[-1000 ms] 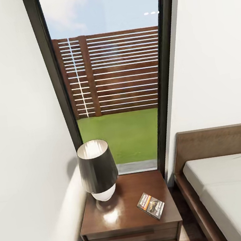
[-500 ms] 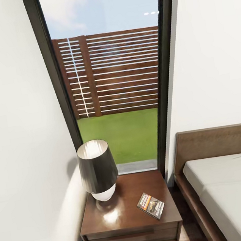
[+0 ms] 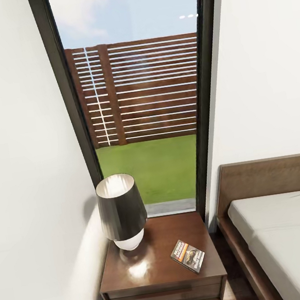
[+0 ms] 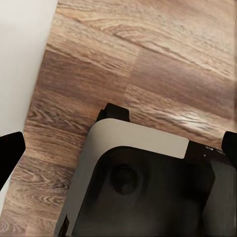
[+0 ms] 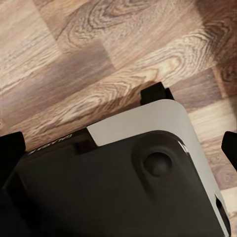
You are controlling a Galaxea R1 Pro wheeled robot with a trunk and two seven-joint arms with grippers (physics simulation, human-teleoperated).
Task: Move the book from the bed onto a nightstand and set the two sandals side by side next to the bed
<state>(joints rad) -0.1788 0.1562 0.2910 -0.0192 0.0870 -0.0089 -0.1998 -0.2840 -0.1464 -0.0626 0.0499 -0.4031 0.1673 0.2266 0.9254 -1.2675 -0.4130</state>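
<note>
You face a tall dark-framed window [image 3: 68, 109] set between white walls [image 3: 20, 139], with a slatted brown fence [image 3: 146, 88] and a strip of green lawn [image 3: 157, 168] outside it. To your right stands the bed [image 3: 268, 178]: brown headboard against the wall, dark frame edge running toward you, and a smooth light-grey mattress whose visible part carries nothing. Between the bed and the left wall, directly under the window, sits the nightstand [image 3: 156, 263], its glossy dark top reflecting light and a drawer front showing below. A narrow band of wood-plank floor [image 3: 239, 295] separates it from the bed frame.

On the left half of the nightstand's top you have a lamp [image 3: 122, 211] with a black shade and a pale rounded base. The book [image 3: 187, 255] lies flat on the right half of the top, turned at an angle, near the front right corner and apart from the lamp.

Your left gripper [image 4: 118, 143] points down at plank floor beside a white wall, above part of the robot's grey-and-black body [image 4: 143, 187]; its dark fingertips sit at opposite edges of the wrist view, spread wide with nothing between them. Your right gripper [image 5: 118, 143] is likewise spread wide and empty over the floor.
</note>
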